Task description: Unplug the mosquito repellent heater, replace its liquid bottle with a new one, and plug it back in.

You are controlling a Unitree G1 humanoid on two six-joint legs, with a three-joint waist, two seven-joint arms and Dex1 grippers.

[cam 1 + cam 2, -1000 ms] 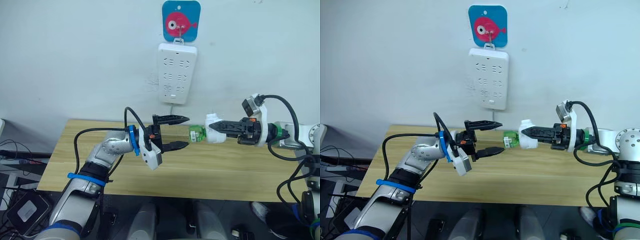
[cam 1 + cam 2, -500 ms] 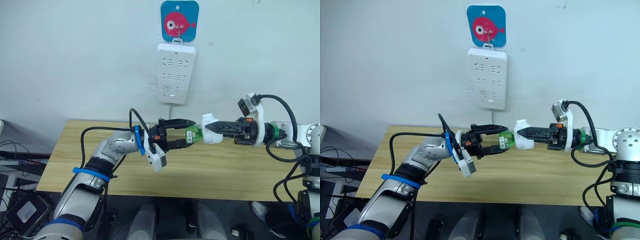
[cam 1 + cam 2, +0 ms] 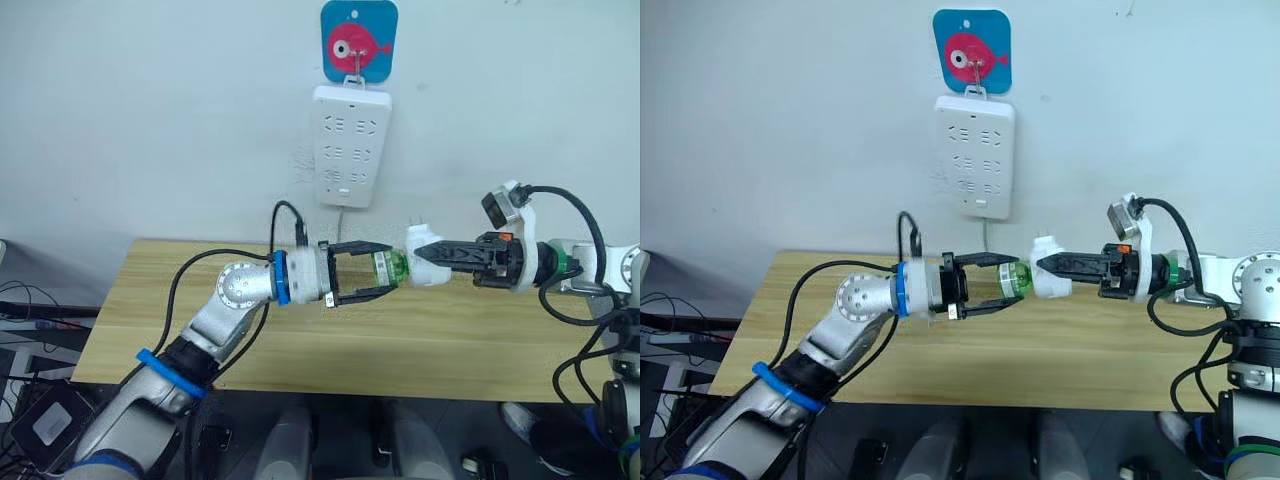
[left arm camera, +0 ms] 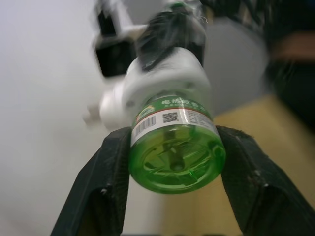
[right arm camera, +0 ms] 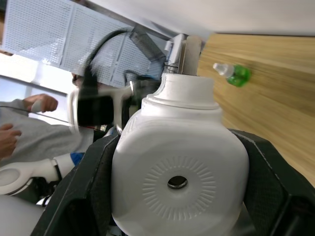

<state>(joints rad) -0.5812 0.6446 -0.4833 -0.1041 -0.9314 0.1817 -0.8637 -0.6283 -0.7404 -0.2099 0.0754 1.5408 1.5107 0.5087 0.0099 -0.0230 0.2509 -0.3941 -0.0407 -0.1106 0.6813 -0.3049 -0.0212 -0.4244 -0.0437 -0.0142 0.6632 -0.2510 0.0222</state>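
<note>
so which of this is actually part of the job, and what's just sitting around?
In play:
- mosquito repellent heater, held by right gripper
- green bottle, left gripper around it
- spare green bottle on the table
- power strip

Bystanders:
- fish hook plate
- table

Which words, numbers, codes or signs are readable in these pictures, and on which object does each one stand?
Green bottle in the heater: the label bears white characters, a barcode and a QR code, all too blurred to read.
Wall hook plate: no words; a pink fish drawing on blue.
Power strip: no readable markings, only socket holes.
Spare bottle on the table: too small to read.
Left gripper and right gripper: no lettering visible.
</note>
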